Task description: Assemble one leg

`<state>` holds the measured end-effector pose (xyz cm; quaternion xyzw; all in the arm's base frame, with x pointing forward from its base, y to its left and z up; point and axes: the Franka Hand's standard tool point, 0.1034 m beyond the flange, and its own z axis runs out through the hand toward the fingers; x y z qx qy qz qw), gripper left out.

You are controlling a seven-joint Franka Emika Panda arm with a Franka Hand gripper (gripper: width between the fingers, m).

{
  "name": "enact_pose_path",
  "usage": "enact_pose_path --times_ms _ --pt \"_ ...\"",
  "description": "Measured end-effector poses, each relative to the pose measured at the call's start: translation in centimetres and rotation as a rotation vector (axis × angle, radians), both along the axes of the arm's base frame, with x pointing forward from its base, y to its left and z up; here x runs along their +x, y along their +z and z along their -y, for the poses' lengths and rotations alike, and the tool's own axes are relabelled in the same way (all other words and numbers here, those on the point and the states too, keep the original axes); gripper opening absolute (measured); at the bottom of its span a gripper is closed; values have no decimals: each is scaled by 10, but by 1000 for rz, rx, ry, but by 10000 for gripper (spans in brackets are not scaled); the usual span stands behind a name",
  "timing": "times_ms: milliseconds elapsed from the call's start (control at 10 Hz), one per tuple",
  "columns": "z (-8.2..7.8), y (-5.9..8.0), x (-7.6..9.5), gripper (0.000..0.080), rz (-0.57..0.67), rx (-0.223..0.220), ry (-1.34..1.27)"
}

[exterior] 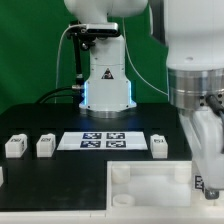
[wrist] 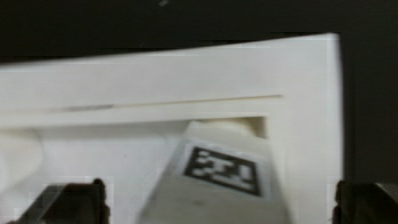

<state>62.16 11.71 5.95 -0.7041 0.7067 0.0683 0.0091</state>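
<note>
A leg (wrist: 222, 172), a white block with a black-and-white tag, lies between my fingers in the wrist view, over the white tabletop (wrist: 125, 110). My gripper (wrist: 219, 205) is open: one fingertip (wrist: 71, 203) and the other (wrist: 365, 203) stand apart from the leg's sides. In the exterior view my gripper (exterior: 205, 172) hangs low over the tabletop's (exterior: 150, 185) right part, with a tagged piece (exterior: 202, 185) just under it. Whether that leg sits in a socket is hidden.
Three loose legs lie in a row on the black table: two at the exterior view's left (exterior: 14, 146) (exterior: 45, 146), one at the right (exterior: 159, 146). The marker board (exterior: 105, 140) lies between them. The robot base (exterior: 105, 85) stands behind.
</note>
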Motion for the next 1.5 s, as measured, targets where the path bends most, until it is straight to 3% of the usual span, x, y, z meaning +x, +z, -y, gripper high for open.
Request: enact_pose_path --times_ms 200,500,900,1200,1300,1400,1500 --pt "-3 11 -3 648 28 4 195" --pt "-2 8 -3 649 52 21 444" --pt "7 6 6 649 181 14 1106" --pt "9 5 6 613 187 8 1148" --pt "9 5 6 419 186 9 1149" --pt "8 4 6 419 186 9 1126" --pt "7 4 6 291 177 9 970"
